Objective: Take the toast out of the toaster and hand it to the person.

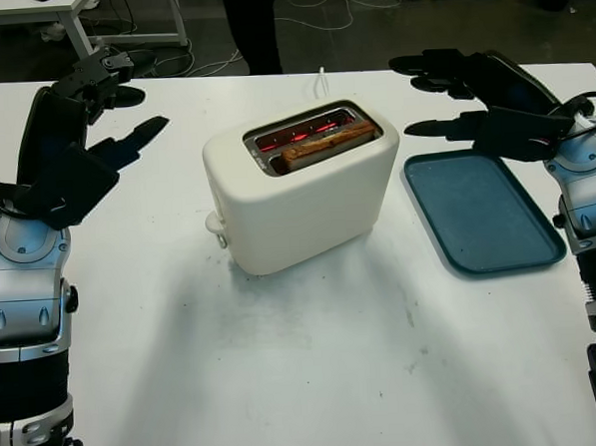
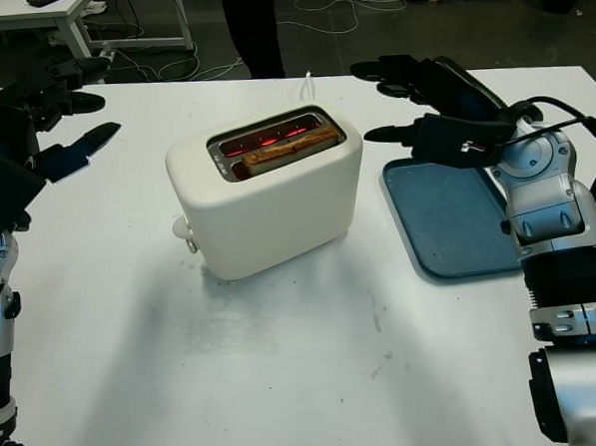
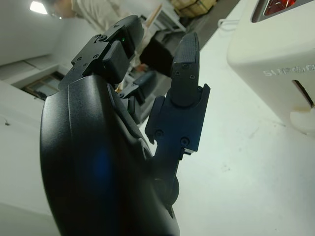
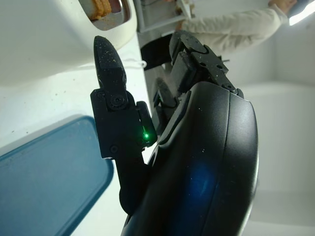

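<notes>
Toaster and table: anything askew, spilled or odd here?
The white plastic toaster sits turned at an angle to the table edge. Its slots glow red while the brown toast slice lies tilted in the front one. Both hands are open, off it.

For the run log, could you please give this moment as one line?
toast in toaster slot | left hand open, left of toaster | right hand open, above tray

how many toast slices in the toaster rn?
1. A single browned toast slice sits in the near slot of the cream white plastic toaster. The far slot glows red; a slice sunk low there could be hidden.
</notes>
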You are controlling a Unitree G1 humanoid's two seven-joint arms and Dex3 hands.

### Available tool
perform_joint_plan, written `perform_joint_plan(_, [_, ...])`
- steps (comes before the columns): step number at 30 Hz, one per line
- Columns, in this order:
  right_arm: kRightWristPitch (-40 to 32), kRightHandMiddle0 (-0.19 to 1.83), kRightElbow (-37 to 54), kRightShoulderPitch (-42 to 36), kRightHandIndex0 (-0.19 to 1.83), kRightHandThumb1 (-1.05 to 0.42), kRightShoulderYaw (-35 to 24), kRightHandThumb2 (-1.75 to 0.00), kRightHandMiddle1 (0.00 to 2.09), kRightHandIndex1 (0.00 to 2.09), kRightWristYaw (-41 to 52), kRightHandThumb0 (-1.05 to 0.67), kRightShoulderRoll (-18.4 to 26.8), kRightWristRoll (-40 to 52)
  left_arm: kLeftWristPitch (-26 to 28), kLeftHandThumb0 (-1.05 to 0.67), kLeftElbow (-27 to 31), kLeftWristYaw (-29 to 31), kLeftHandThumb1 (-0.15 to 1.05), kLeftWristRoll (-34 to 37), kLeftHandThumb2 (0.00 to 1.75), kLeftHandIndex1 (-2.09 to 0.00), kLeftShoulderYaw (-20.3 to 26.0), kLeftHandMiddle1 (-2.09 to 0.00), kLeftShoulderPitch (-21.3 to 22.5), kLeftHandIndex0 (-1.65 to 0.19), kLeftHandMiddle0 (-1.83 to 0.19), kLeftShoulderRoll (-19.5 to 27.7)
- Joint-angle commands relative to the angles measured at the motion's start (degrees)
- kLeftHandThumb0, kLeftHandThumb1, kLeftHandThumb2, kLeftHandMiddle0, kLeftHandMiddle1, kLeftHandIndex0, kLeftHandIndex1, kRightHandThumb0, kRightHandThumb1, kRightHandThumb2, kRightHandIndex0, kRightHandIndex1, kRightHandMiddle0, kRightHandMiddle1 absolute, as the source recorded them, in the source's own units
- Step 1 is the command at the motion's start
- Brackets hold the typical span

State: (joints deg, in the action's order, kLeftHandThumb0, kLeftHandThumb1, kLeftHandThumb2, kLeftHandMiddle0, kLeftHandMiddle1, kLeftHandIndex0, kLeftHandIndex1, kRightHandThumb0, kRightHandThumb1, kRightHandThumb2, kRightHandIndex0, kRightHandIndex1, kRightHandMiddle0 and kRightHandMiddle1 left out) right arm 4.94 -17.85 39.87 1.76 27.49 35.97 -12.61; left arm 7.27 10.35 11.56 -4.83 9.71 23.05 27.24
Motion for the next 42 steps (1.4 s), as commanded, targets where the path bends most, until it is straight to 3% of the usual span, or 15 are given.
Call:
perform_joint_plan(1, [0.0,0.41,0.0,-0.5,0.43,-0.92,0.1,-0.06,0.0,0.0,0.0,-0.42,0.1,0.3,0.5,-0.32,0.2,-0.4,0.92,0.2,0.14,-0.34,0.2,-0.93,-1.0,-0.41,-0.17,-0.4])
perform_joint_plan(15, [-2.4,0.4,1.7,-1.3,0.42,-0.92,-0.7,-0.02,0.0,0.0,0.7,-0.32,-0.4,2.1,-0.7,-0.35,-1.4,-0.3,0.92,0.2,0.17,-0.36,0.2,-0.92,-0.6,-0.41,-0.17,-0.8])
perform_joint_plan(27, [-0.8,0.4,0.2,-0.7,0.42,-0.92,0.2,-0.06,0.01,0.02,0.1,-0.44,0.4,1.1,-0.8,-0.33,-0.9,-0.4,0.92,-0.1,0.15,-0.39,0.1,-0.94,-0.7,-0.4,-0.18,-0.8])
perform_joint_plan(42, [-1.3,0.38,-0.2,-0.8,0.39,-0.92,-0.4,-0.04,0.0,0.0,0.8,-0.36,-0.5,3.4,-0.4,-0.34,-0.3,0.0,0.92,0.2,0.14,-0.42,0.5,-0.94,-1.0,-0.39,-0.17,-0.7])
